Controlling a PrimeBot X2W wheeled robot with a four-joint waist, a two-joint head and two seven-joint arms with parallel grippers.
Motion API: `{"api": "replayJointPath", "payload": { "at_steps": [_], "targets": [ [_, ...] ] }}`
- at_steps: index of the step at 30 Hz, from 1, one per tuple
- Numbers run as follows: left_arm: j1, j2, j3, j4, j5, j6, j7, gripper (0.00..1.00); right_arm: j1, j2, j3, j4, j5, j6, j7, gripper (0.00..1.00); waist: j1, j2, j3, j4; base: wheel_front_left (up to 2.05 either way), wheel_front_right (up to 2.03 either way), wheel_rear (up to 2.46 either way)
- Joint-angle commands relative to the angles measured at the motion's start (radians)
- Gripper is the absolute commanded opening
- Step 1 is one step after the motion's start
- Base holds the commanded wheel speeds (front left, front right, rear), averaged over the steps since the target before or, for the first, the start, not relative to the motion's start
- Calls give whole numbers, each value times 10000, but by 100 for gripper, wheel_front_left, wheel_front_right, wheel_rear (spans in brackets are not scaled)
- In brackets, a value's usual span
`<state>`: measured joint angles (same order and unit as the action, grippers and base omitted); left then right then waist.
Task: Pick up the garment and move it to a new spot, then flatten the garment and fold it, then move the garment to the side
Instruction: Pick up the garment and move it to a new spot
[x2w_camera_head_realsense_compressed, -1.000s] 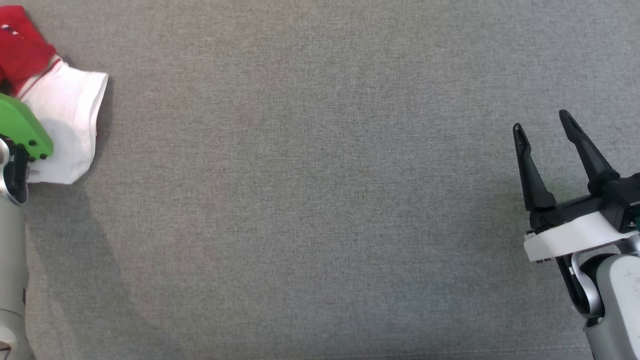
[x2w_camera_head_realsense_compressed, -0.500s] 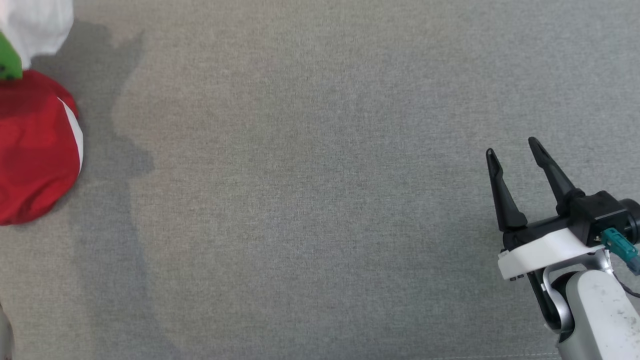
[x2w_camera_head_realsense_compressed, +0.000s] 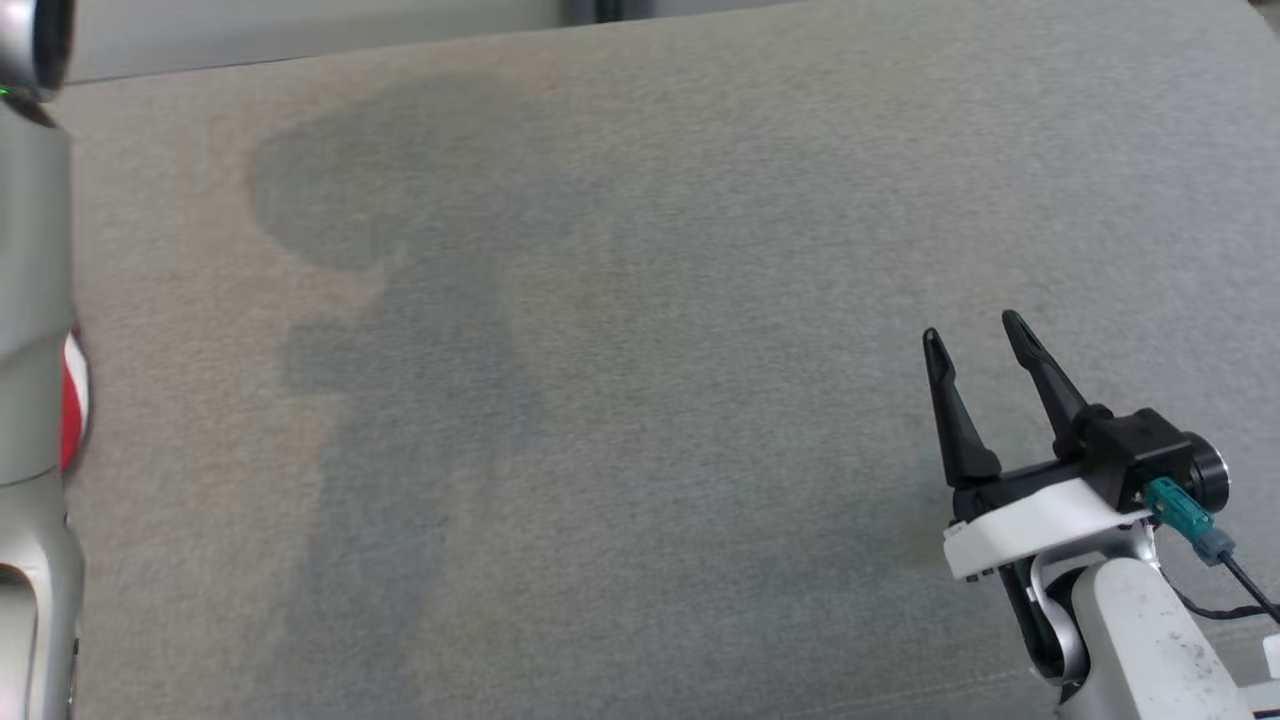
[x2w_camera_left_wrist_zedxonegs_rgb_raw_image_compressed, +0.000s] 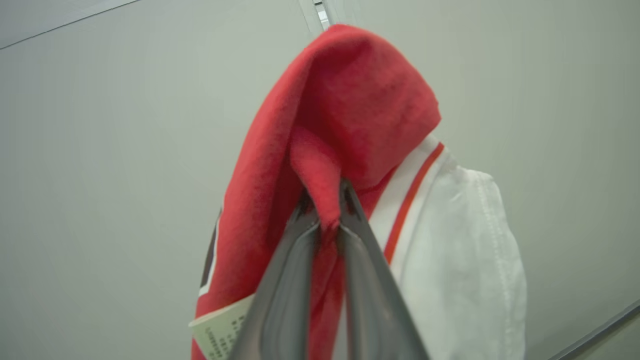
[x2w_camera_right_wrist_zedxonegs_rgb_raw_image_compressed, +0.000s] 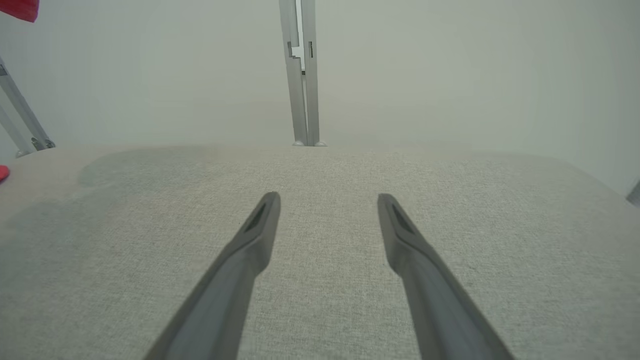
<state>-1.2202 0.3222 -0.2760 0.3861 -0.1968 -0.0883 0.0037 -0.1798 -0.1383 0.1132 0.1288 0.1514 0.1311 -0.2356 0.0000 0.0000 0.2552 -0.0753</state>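
The left pincer (x2w_camera_left_wrist_zedxonegs_rgb_raw_image_compressed: 325, 202) is closed narrow on a fold of the garment (x2w_camera_left_wrist_zedxonegs_rgb_raw_image_compressed: 350, 110), a red top with a white sleeve (x2w_camera_left_wrist_zedxonegs_rgb_raw_image_compressed: 460, 260) and a thin red stripe along the seam. The cloth hangs around the two fingers, up in the air, with a pale wall behind it. A small paper label (x2w_camera_left_wrist_zedxonegs_rgb_raw_image_compressed: 220, 330) with fine print sticks out at the low end of the red part, just beside the left finger.

In the head view a thin strip of red and white shows at the far left edge, partly hidden by the pale left forearm (x2w_camera_head_realsense_compressed: 35, 300), which stands almost upright there.

The right pincer (x2w_camera_head_realsense_compressed: 971, 330) is at the lower right, above the table (x2w_camera_head_realsense_compressed: 700, 200). Its two dark fingers are spread wide and there is nothing between them; they point away from the robot and lean a little to the left. A teal plug (x2w_camera_head_realsense_compressed: 1170, 500) sits at its wrist.

The table is covered with grey woven cloth. A broad soft shadow (x2w_camera_head_realsense_compressed: 400, 300) lies on its left half. At the far edge of the table a metal post (x2w_camera_right_wrist_zedxonegs_rgb_raw_image_compressed: 300, 75) rises straight up against the wall.
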Motion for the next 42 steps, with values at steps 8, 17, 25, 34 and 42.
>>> {"api": "replayJointPath", "payload": {
  "at_steps": [8, 17, 25, 34, 42],
  "targets": [
    [515, -851, -910, 186, -76, -78, -67, 0, -354, 465, 186, 479, 90, -6, -277, 100, 0, 0, -213, -2109, 0, 0, 0],
    [2830, -1674, -1330, 1219, -611, 106, -975, 0, -287, 602, 194, 449, 26, -6, -304, 100, 0, 0, -283, -2708, 0, 0, 0],
    [5037, -2275, -1736, 2426, -1159, 106, -1664, 0, -23, 492, 75, 326, -105, -6, -303, 100, 0, 0, -422, -2573, 0, 0, 0],
    [6213, -2627, -3156, 3459, -996, -54, -2138, 100, 114, 468, 148, 404, -87, -6, -303, 100, 0, 0, -707, -2113, 0, 0, 0],
    [6883, -2690, -3648, 3047, -1230, 385, -2622, 100, 403, 468, -79, 379, -144, -6, -303, 100, 0, 0, -1145, -1449, 0, 0, 0]
  ]
}}
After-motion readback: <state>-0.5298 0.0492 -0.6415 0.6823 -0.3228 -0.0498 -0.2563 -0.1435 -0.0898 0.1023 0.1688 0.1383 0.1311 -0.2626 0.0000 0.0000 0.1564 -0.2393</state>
